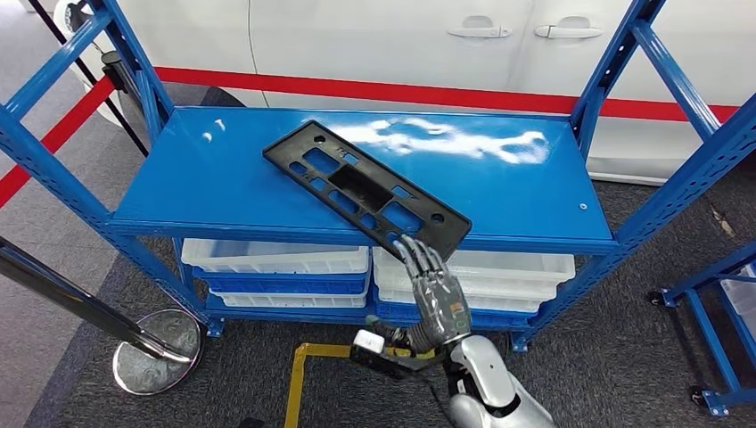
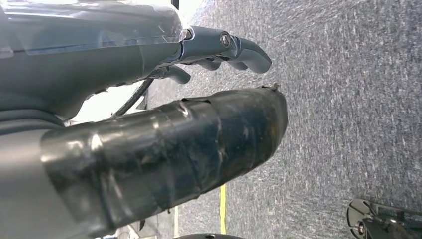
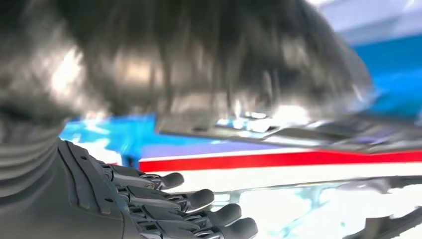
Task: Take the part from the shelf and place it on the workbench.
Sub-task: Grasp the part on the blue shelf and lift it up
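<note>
Right hand [image 1: 434,299] reaches up to the front edge of the blue shelf [image 1: 223,178], fingers stretched and a little apart, holding nothing; the fingertips are at the near corner of the black part [image 1: 361,187], but contact I cannot tell. This flat part lies diagonally on the shelf board. Left hand [image 2: 219,50] hangs over grey carpet [image 2: 348,99], fingers loosely curled, empty. White bins [image 1: 276,259] sit below; a white car [image 1: 401,45] stands behind.

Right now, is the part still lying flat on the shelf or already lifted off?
Flat on the shelf. The black part lies diagonally, one end overhanging the front edge, where the right hand reaches it; grip cannot be told.
</note>
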Available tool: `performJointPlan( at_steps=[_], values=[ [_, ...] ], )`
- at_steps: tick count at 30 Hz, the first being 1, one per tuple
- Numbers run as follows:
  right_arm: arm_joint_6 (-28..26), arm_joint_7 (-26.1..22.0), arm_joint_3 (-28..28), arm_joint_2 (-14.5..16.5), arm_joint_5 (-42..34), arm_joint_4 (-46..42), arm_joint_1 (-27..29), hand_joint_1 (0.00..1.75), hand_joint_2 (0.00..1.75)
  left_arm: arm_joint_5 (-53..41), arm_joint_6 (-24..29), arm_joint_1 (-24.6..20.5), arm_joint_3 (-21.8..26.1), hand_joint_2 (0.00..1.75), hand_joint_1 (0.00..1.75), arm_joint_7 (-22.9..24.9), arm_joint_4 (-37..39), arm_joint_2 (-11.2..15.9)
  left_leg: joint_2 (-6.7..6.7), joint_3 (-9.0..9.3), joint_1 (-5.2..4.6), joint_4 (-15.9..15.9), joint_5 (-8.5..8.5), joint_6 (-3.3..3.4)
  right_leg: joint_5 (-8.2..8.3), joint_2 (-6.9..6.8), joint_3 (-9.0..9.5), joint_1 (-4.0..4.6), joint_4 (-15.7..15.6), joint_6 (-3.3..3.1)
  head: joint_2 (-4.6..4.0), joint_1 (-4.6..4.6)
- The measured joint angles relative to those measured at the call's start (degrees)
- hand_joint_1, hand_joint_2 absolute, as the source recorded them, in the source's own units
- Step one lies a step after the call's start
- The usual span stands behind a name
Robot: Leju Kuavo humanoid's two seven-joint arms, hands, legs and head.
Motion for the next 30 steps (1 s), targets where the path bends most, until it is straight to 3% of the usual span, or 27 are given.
performJointPlan(
  at_steps=[24, 27, 30],
  values=[
    [1.2, -0.1, 4.9, -1.8, 2.6, -4.4, 3.4, 0.0, 1.75, -0.1, 0.1, 0.0, 1.5, 0.0, 0.0, -0.5, 0.0, -0.2, 0.0, -0.06, -0.07, 0.1, 0.03, 0.01, 0.08, 0.0, 0.02, -0.01, 0.0, 0.09, 0.0, -0.01],
    [-0.2, 1.8, 5.6, -1.8, 5.5, -4.3, 3.6, 0.0, 1.75, -0.4, 0.1, 0.0, 1.5, 0.0, 0.0, -0.5, 0.0, -0.3, 0.0, -0.13, -0.08, 0.1, 0.03, 0.02, 0.09, 0.0, 0.02, -0.01, 0.0, 0.09, 0.0, 0.0],
    [-4.1, 8.4, 6.5, -1.5, 13.5, -2.8, 2.5, 0.0, 1.75, -1.7, -0.1, 0.0, 1.5, 0.0, 0.0, -0.3, 0.0, -0.4, 0.02, -0.34, -0.07, 0.1, 0.03, 0.02, 0.09, 0.0, 0.03, -0.03, 0.0, 0.09, 0.0, 0.01]
  ],
)
